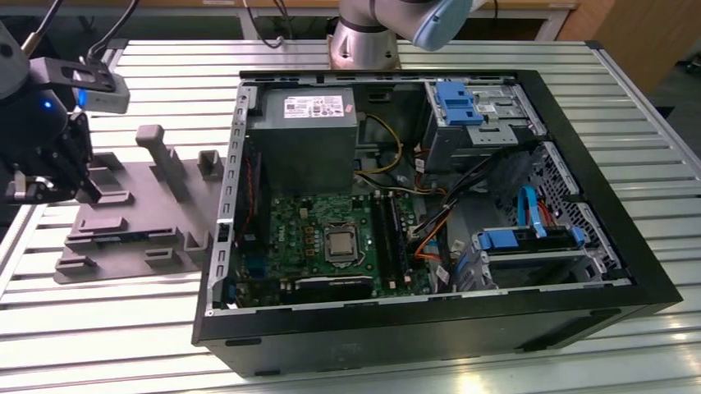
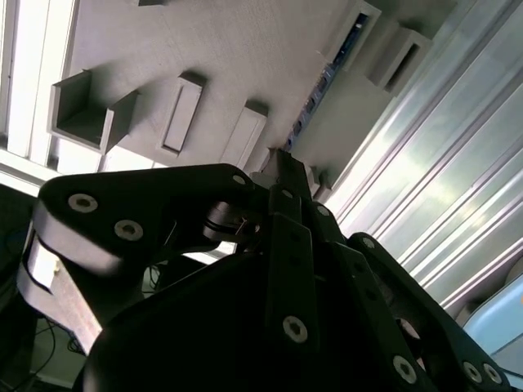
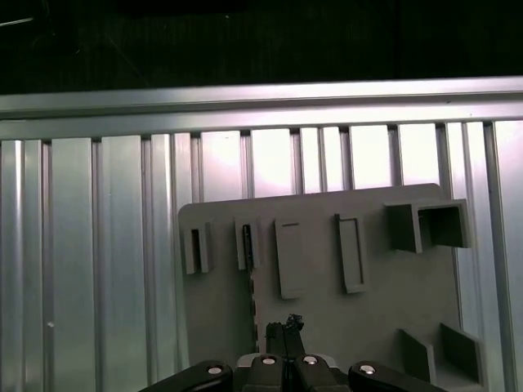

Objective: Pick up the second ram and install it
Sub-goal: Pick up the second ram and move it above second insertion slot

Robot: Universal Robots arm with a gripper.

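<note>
1. Nearest the lens in the second wrist view: black links of the gripper (image 2: 284,167), narrowing to fingertips pressed together, with no gap visible and nothing clamped between them.
2. Just beyond those tips, a gray fixture plate (image 2: 204,41) with raised blocks and narrow pockets, lying on a table of metal slats (image 2: 425,163).
3. On that plate, the second ram (image 2: 327,77): standing on its edge, seen as a thin dark strip with small blue flecks, running from a pocket towards the fingertips.
4. In the first wrist view, the second ram (image 3: 253,302) as a thin line just beside the closed tips of the gripper (image 3: 283,331); contact between them impossible to judge.
5. In the exterior view, the gripper (image 1: 38,185) at the exterior view's left edge, over the left edge of the fixture plate (image 1: 131,226).
6. To the exterior view's right of the plate, an open computer case (image 1: 438,328) lying on its side on the table.
7. Inside the case: a green motherboard (image 1: 295,222), long black slots (image 1: 389,238) beside the processor socket (image 1: 341,244), a gray power supply (image 1: 301,131), and blue drive brackets (image 1: 455,103).
8. Behind the case, the silver base of the arm (image 1: 362,41).
</note>
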